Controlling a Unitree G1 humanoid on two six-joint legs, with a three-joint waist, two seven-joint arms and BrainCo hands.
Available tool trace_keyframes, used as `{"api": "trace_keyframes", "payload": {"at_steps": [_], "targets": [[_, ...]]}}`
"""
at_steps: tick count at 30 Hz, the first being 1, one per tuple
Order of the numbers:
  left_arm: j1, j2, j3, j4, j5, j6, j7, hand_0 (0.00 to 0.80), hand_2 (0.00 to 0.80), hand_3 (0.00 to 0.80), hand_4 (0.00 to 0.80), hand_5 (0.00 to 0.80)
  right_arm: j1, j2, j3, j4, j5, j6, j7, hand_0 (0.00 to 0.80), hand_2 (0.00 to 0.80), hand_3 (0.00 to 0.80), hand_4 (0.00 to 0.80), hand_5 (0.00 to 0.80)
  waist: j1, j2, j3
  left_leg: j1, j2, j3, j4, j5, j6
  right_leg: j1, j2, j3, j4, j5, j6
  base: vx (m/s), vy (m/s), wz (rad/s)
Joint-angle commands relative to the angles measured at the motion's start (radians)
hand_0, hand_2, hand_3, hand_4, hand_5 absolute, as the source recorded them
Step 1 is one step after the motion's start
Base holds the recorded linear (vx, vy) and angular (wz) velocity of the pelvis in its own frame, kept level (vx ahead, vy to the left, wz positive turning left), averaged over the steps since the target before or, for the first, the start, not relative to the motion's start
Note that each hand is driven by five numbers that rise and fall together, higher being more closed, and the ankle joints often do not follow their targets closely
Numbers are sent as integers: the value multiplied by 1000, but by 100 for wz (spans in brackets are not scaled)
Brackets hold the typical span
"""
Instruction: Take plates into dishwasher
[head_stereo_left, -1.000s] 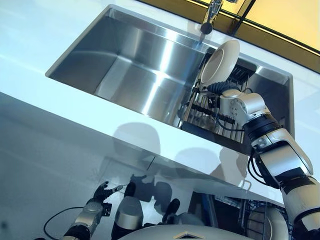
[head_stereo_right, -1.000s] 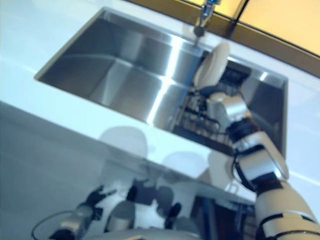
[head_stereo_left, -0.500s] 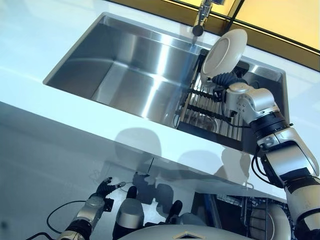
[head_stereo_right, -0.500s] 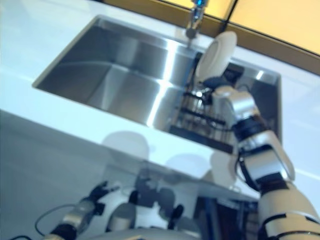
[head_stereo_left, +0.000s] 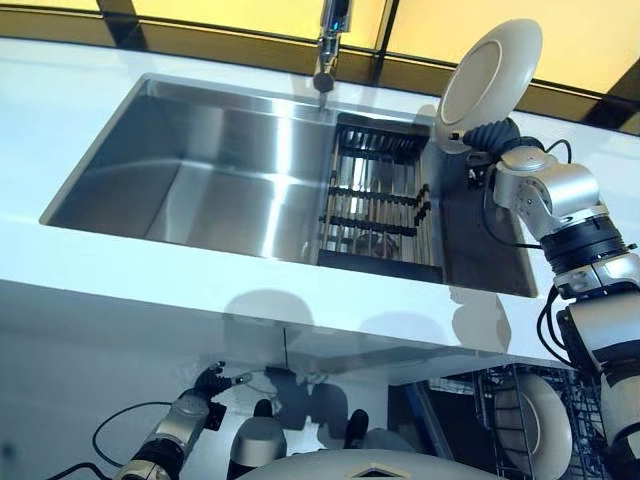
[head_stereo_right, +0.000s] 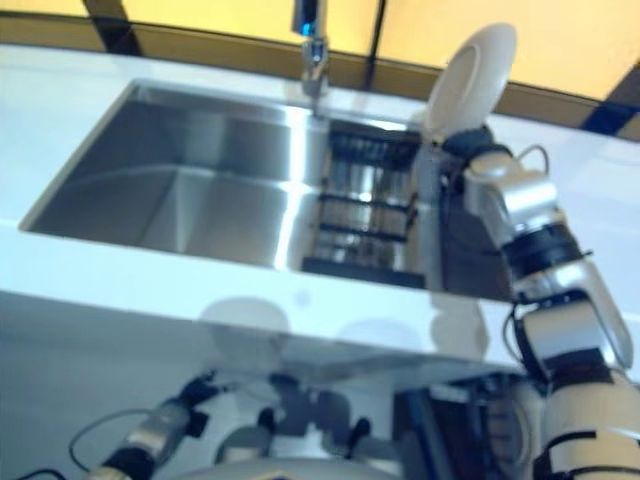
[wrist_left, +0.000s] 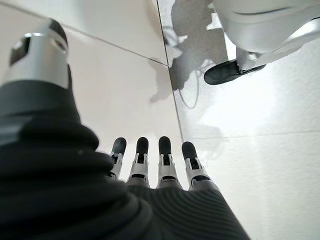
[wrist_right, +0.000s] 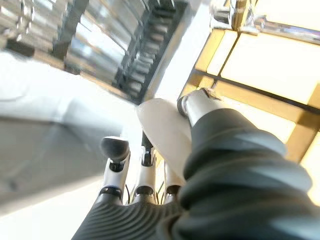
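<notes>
My right hand (head_stereo_left: 487, 135) is shut on a white plate (head_stereo_left: 490, 75) and holds it upright, high over the right end of the sink, clear of the black dish rack (head_stereo_left: 380, 200). In the right wrist view the plate (wrist_right: 165, 130) sits between my thumb and fingers (wrist_right: 115, 150). My left hand (head_stereo_left: 205, 385) hangs low beside the cabinet front, near the floor, open and empty, with straight fingers (wrist_left: 150, 155). The open dishwasher's wire rack (head_stereo_left: 490, 400) shows at the lower right with another white plate (head_stereo_left: 535, 425) standing in it.
The steel sink (head_stereo_left: 230, 130) is set in a white counter (head_stereo_left: 150, 280). A faucet (head_stereo_left: 327, 40) stands at its back edge, left of the held plate. The dish rack sits right of the sink's middle.
The camera has shifted. My right hand has lifted the plate up out of the dish rack and carried it to the right, above the sink's right end. The left hand has stayed low.
</notes>
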Motion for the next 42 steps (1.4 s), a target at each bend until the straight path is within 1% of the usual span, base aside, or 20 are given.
{"api": "trace_keyframes", "payload": {"at_steps": [1,7,12,16,19,26,31,32,35,42], "targets": [[-36,8,-71,84,54,1,-10,0,0,0,0,0,-28,-99,-9,-51,-75,-87,19,800,800,800,800,800,2,-16,-55,-10,-31,37,47,-94,65,-55,-30,53,71,-10,77,2,-24,-15],[-40,9,-51,122,87,-1,-17,0,0,0,0,0,22,-167,-52,-102,-135,-98,68,800,800,800,800,800,-34,-21,-60,-4,-30,59,53,-103,69,-62,-19,82,69,-4,78,3,-10,-19],[-48,10,-33,149,118,-1,-27,0,0,0,0,0,91,-263,-108,-115,-199,-116,158,800,800,800,800,800,-71,-28,-66,-3,-30,77,62,-113,74,-77,-11,110,78,-3,82,13,-3,-15],[-48,16,-26,158,138,-2,-32,0,0,0,0,0,173,-303,-159,-136,-223,-131,189,800,800,800,800,800,-96,-30,-66,-1,-27,89,64,-115,78,-90,-4,128,85,0,84,4,-15,-24],[-53,18,-22,162,152,0,-34,0,0,0,0,0,265,-327,-221,-150,-235,-155,205,800,800,800,800,800,-122,-32,-65,-2,-24,101,65,-119,84,-105,3,143,90,3,86,1,-21,-20],[-53,23,-17,174,181,-5,-38,0,0,0,0,0,437,-346,-352,-168,-262,-180,219,800,800,800,800,800,-167,-34,-67,2,-20,130,64,-128,91,-123,19,175,85,11,89,1,-20,-22],[-53,19,-14,182,167,-3,-34,0,0,0,0,0,519,-359,-413,-181,-293,-182,235,800,800,800,800,800,-194,-33,-66,0,-16,147,69,-131,95,-138,28,197,92,12,88,0,4,-19],[-51,18,-5,189,160,-1,-32,0,0,0,0,0,553,-365,-440,-185,-304,-189,246,800,800,800,800,800,-205,-32,-67,0,-15,151,71,-132,96,-143,32,204,97,11,88,18,0,-24],[-45,14,9,210,140,-6,-17,0,0,0,0,0,633,-361,-492,-191,-336,-196,263,800,800,800,800,800,-223,-34,-67,-1,-11,162,74,-135,98,-155,35,214,106,10,90,20,-9,-12],[-36,19,38,237,151,-1,-7,0,0,0,0,0,813,-331,-611,-204,-375,-219,269,800,800,800,800,800,-251,-38,-63,-10,-2,175,82,-137,103,-170,46,234,117,8,89,0,-29,-10]]}}
